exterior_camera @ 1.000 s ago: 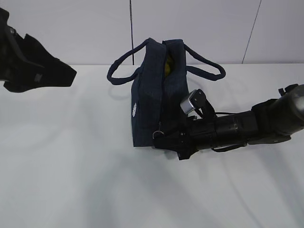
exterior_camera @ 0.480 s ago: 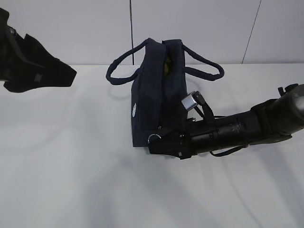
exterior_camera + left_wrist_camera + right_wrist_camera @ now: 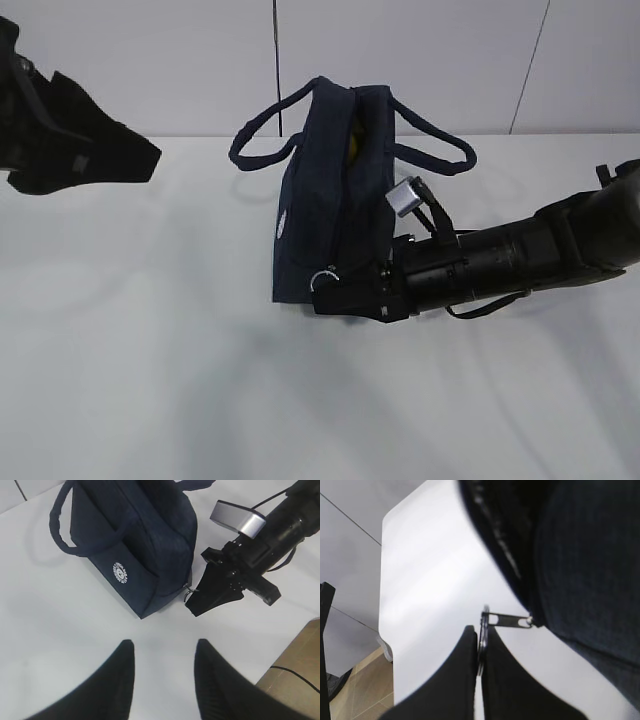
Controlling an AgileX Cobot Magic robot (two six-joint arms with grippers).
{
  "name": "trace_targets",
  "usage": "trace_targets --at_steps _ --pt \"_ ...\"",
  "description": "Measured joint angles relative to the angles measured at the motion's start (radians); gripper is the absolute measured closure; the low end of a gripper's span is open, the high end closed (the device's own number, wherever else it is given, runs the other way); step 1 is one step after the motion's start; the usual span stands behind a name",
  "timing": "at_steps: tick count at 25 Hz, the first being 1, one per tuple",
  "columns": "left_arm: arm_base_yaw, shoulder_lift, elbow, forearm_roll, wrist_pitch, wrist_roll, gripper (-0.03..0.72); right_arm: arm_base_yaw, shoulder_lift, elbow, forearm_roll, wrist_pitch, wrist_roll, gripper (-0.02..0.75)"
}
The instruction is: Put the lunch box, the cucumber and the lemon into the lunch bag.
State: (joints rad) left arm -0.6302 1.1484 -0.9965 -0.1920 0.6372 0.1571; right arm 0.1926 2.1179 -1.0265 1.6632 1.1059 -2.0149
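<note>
The white table (image 3: 150,380) carries the navy lunch bag (image 3: 320,200) upright near its far edge. The bag's round white logo (image 3: 120,572) has print too small to read. The right gripper (image 3: 480,650) is clamped on the silver ring pull (image 3: 483,630). The left gripper (image 3: 162,675) hovers with its jaws apart, empty.

Bright, even light on a white table (image 3: 150,380).
Shadows are soft and faint; the navy bag (image 3: 580,555) blurs close up in the right wrist view, details lost in dark fabric.
</note>
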Motion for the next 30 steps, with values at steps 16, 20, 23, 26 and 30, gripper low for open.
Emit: trace_targets --at_steps 16,20,23,26,30 --pt "0.000 0.000 0.000 0.000 0.000 0.000 0.421 0.000 -0.117 0.000 -0.040 0.000 0.071 0.738" --pt "0.000 0.000 0.000 0.000 0.000 0.000 0.421 0.000 -0.135 0.000 -0.041 0.000 0.087 0.738" --pt "0.000 0.000 0.000 0.000 0.000 0.000 0.421 0.000 -0.137 0.000 -0.041 0.008 0.093 0.738" --pt "0.000 0.000 0.000 0.000 0.001 0.000 0.421 0.000 -0.137 0.000 -0.017 0.017 0.097 0.738" --pt "0.000 0.000 0.000 0.000 0.012 0.000 0.421 0.000 -0.137 0.000 0.026 0.019 0.099 0.738"
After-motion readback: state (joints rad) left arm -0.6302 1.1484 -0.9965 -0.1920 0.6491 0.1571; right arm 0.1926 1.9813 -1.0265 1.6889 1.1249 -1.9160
